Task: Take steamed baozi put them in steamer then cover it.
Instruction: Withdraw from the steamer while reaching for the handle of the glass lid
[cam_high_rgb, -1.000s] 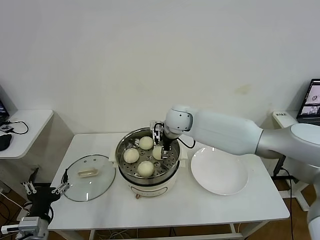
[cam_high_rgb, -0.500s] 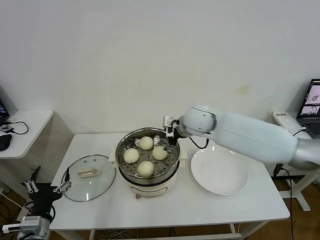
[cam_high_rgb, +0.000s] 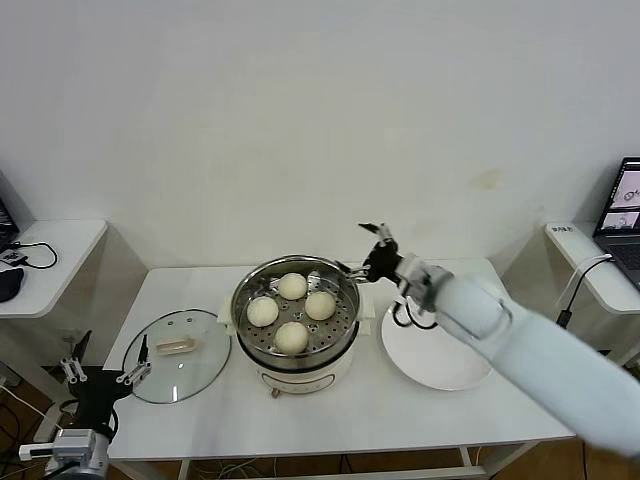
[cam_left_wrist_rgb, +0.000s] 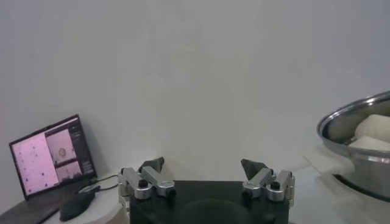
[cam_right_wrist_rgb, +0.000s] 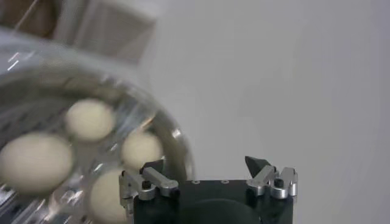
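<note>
Four small, smooth, cream-white steamed baozi (cam_high_rgb: 291, 311) are seen lying on the perforated tray inside the round, shiny stainless-steel steamer (cam_high_rgb: 296, 360), which stands on its white electric base near the middle of the white surface (cam_high_rgb: 350, 410). The buns are arranged in a loose ring, near one another, and nothing is placed over them. The round clear glass cover (cam_high_rgb: 178, 352) with its metal rim and small cream oblong handle is laid flat on the surface just beside the steamer, on the robot's left (its rim is very close to the steamer's base; contact cannot be judged). A flat round white plate (cam_high_rgb: 437, 358) is set on the surface on the other side of the steamer.

The right gripper (cam_high_rgb: 378, 247) is held in the air above the far right edge of the steamer, apart from the buns; its fingers (cam_right_wrist_rgb: 153, 168) are spread wide and nothing is held between them. In the right wrist view the buns are seen below and beyond the spread fingers.

The left gripper (cam_high_rgb: 104, 375) is held well above the near left corner of the surface, close to the glass cover but apart from it; its fingers (cam_left_wrist_rgb: 152, 167) are likewise spread wide and empty.
</note>
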